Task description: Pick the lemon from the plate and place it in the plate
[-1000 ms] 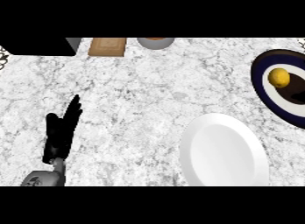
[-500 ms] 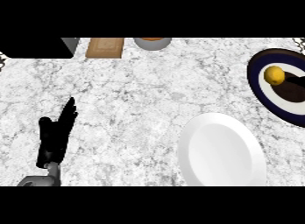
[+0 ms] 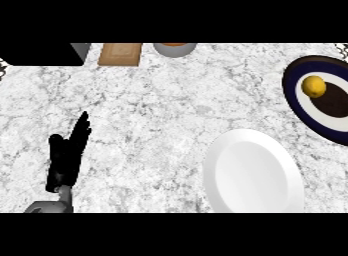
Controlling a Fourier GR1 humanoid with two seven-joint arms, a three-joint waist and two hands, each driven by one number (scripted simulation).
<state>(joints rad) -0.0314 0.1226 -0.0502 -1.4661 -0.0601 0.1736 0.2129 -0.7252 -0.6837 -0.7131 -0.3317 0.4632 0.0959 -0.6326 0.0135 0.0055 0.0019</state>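
Fingers straight on left hand (image 3: 65, 159), resting idle; right hand barely showing, fingers untellable. Am leaving lemon (image 3: 313, 86) sitting on dark plate (image 3: 304, 116), white plate (image 3: 254, 172) waiting to receive it.

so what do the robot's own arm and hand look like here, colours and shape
Only the left hand shows clearly: matte black all over, slim, with long narrow fingers tapering to points. Below it a short grey forearm with a rounded metallic look joins at the wrist. No cables or markings are visible. At the right edge only a small black sliver shows, too little to describe.
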